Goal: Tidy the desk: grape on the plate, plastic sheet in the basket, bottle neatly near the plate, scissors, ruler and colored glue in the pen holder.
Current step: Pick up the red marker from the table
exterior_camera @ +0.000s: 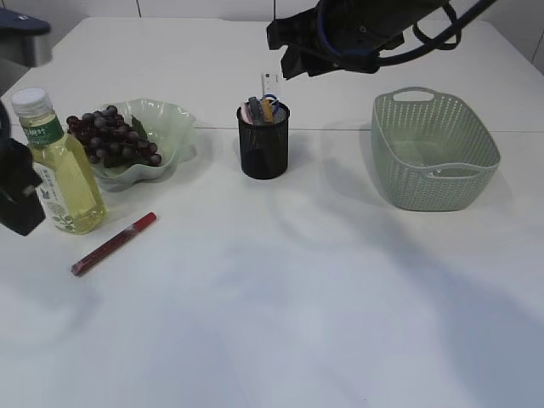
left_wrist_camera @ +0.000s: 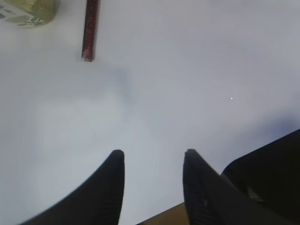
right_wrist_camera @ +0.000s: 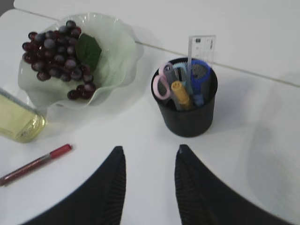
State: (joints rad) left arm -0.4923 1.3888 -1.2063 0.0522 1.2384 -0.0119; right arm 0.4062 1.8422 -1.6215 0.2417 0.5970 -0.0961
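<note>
The grape bunch [exterior_camera: 110, 136] lies on the pale green plate [exterior_camera: 174, 115]. Left of the plate the yellow bottle [exterior_camera: 59, 170] stands upright. A red glitter glue stick [exterior_camera: 115, 242] lies flat on the table in front of them. The black pen holder [right_wrist_camera: 187, 112] holds pink-handled scissors [right_wrist_camera: 162, 84], a clear ruler [right_wrist_camera: 201, 47], a yellow glue stick and a blue looped handle. A faint glossy sheet seems to lie in the basket [exterior_camera: 433, 153]. My left gripper [left_wrist_camera: 152, 152] is open and empty over bare table near the bottle. My right gripper [right_wrist_camera: 150, 149] hangs open and empty above the holder.
The green basket stands at the right, about a hand's width from the pen holder. White table [exterior_camera: 297, 297] stretches across the front half. The table's wooden edge shows under my left gripper in the left wrist view.
</note>
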